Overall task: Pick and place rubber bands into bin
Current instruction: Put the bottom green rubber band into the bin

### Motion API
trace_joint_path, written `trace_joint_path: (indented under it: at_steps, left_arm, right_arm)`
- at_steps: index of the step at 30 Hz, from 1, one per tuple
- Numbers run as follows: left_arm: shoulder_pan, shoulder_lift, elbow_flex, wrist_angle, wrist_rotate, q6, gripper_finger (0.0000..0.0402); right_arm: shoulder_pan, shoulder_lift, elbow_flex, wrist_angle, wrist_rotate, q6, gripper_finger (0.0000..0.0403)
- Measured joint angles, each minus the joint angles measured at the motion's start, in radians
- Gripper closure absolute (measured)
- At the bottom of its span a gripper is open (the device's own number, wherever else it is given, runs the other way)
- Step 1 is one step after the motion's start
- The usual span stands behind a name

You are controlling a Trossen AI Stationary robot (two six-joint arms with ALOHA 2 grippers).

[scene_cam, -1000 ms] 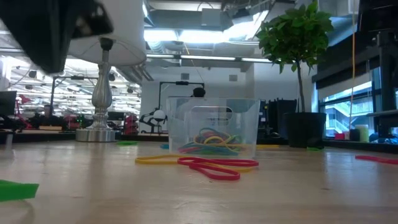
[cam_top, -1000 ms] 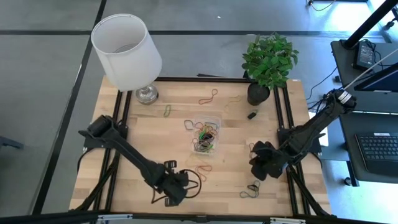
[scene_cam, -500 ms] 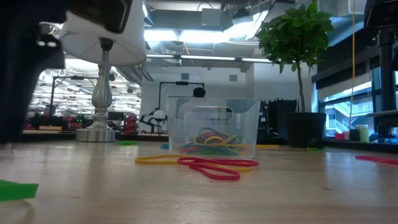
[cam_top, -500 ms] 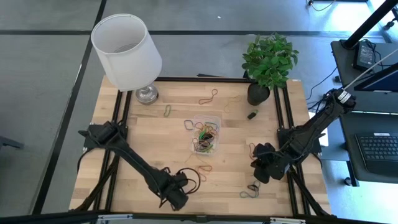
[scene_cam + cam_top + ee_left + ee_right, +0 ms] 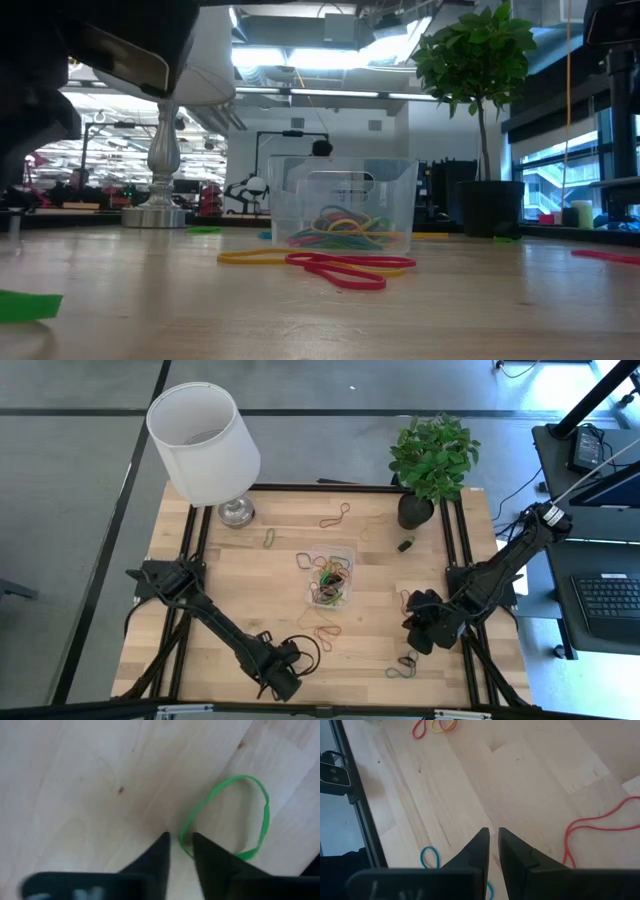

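The clear bin (image 5: 332,572) stands mid-table with several coloured rubber bands lying on its floor (image 5: 340,225). A green rubber band (image 5: 230,815) lies flat on the wood near the table's near edge. My left gripper (image 5: 180,839) points straight down over it, open, its fingertips on either side of the band's near side; in the high view (image 5: 285,678) it hides the band. My right gripper (image 5: 493,831) hangs over the right part of the table (image 5: 420,632), shut to a thin slit with nothing in it. My left gripper comes from above with one strand of the green band's loop (image 5: 183,845) running between its two fingertips. Whether either finger touches the strand, I cannot tell. The band lies slack and flat on the table.
Loose bands lie about: red and yellow (image 5: 325,632) in front of the bin, red (image 5: 590,832) and blue (image 5: 430,856) near my right gripper, black ones (image 5: 403,665), others at the far side (image 5: 335,517). A lamp (image 5: 205,445), a potted plant (image 5: 415,510) and a black clip (image 5: 406,544) stand far back.
My left gripper has sunk toward the table and gone a little toward the near edge, rolling about its own pointing line; in the low view its dark bulk has grown at the left.
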Motion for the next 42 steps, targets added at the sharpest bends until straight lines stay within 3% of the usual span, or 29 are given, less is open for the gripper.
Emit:
trace_joint_path:
  at_steps: [2,5,15,24,33,42]
  left_arm:
    - [0.006,-0.005,-0.002,-0.002,0.017,0.037,0.0376]
    - [0.019,-0.017,0.015,-0.003,0.046,0.077,0.0395]
    - [0.127,-0.165,0.121,-0.115,-0.066,0.292,0.0399]
    - [0.364,-0.271,0.178,-0.139,-0.108,0.611,0.0398]
    - [0.608,-0.226,0.192,-0.048,-0.032,0.960,0.0398]
    - [0.711,-0.077,0.192,0.024,0.093,1.151,0.0398]
  right_arm:
    - [0.000,0.000,0.000,0.000,0.000,0.000,0.0358]
    - [0.000,0.000,0.000,0.001,0.000,0.001,0.0358]
    - [0.000,0.000,0.000,0.003,0.001,-0.027,0.0358]
    - [-0.002,0.000,0.000,0.011,0.001,-0.029,0.0358]
    - [-0.003,0.000,0.000,0.016,0.001,-0.026,0.0358]
    - [-0.004,0.000,0.000,0.014,0.068,-0.027,0.0358]
